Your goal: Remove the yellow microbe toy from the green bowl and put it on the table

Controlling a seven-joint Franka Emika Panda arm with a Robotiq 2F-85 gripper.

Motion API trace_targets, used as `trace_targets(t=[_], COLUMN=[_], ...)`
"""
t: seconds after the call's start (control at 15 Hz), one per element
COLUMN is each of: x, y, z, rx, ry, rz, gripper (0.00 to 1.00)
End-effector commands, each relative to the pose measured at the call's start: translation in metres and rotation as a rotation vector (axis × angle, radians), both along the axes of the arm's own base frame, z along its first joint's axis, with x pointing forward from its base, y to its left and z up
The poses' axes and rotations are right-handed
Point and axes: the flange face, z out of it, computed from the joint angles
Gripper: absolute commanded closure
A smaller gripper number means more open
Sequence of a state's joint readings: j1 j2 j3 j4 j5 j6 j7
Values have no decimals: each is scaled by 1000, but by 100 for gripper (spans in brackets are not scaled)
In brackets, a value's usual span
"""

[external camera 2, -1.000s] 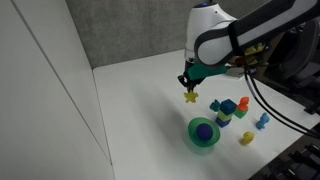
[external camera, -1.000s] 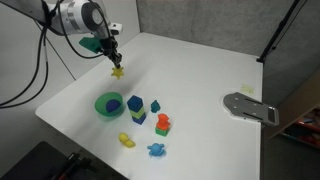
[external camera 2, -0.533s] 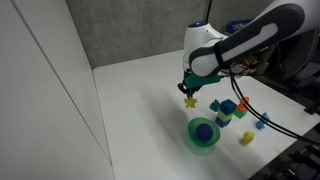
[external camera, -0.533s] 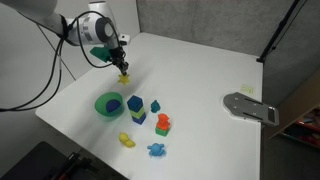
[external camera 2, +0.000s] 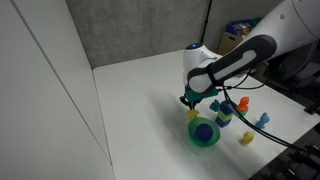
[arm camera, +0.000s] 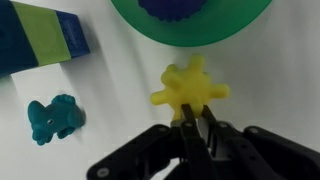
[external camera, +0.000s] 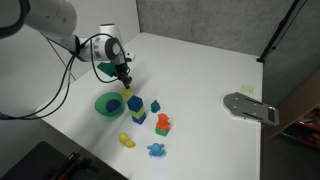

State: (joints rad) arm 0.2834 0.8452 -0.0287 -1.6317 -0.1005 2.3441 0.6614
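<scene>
Yellow against the white table, the microbe toy hangs outside the green bowl, just beside its rim. In the wrist view the gripper has its fingers drawn nearly together on one of the toy's lower spikes; the fingers are dark and blurred. The toy hangs above the table. In that view the bowl is cut off by the top edge, and only part of a dark blue lumpy thing inside it shows. A blue and green block is cut off at the left edge, and a small teal toy lies below it. In both exterior views the yellow microbe toy shows below the gripper fingers. An orange piece and a second yellow toy near the bowl are too small to make out. A grey metal plate lies well apart from them, near a table edge.
</scene>
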Motion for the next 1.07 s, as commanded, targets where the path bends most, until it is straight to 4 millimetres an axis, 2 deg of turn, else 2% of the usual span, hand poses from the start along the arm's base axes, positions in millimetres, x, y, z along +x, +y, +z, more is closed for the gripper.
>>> trace_targets(t=[0.0,0.13,0.47,0.67,1.0], x=[9,9,6,5,1], y=[-2,0,6,4,-13], z=[-3,2,28,46,83], rx=[23,22,20,13,14], ry=[13,17,19,22,48], rz=[-3,-13,-9,-3,-1], gripper=[63,62,22,1,0])
